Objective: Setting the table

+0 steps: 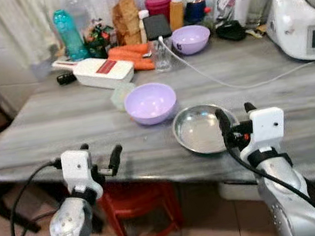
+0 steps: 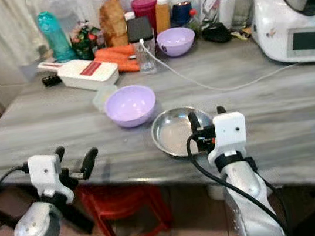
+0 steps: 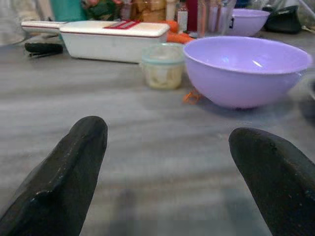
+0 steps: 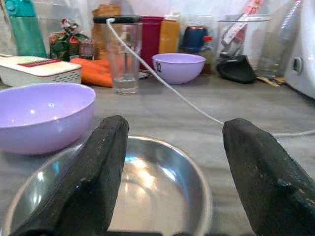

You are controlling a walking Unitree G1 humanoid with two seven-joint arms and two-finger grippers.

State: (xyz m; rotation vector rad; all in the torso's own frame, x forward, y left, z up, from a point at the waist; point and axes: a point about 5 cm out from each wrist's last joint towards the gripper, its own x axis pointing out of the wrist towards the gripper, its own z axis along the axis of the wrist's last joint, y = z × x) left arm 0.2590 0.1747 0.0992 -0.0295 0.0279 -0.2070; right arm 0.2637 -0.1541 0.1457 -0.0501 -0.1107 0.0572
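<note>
A shallow steel plate (image 1: pixel 198 132) lies near the front edge of the grey table (image 1: pixel 57 118). Just behind it on the left stands a lilac bowl (image 1: pixel 150 102). A second lilac bowl (image 1: pixel 190 39) stands further back among the jars. My right gripper (image 1: pixel 236 115) is open and hovers over the steel plate's near right rim; the plate (image 4: pixel 142 191) lies between and below its fingers. My left gripper (image 1: pixel 99 153) is open at the table's front edge, left of the near bowl (image 3: pixel 248 69), with nothing between its fingers.
A small lidded tub (image 3: pixel 163 73) sits beside the near bowl. At the back are a white slicer box (image 1: pixel 103 71), carrots (image 1: pixel 133 56), a glass (image 4: pixel 123 54) with a white cable, jars, and a white appliance (image 1: pixel 302 13). A red stool (image 1: pixel 138 207) stands under the table.
</note>
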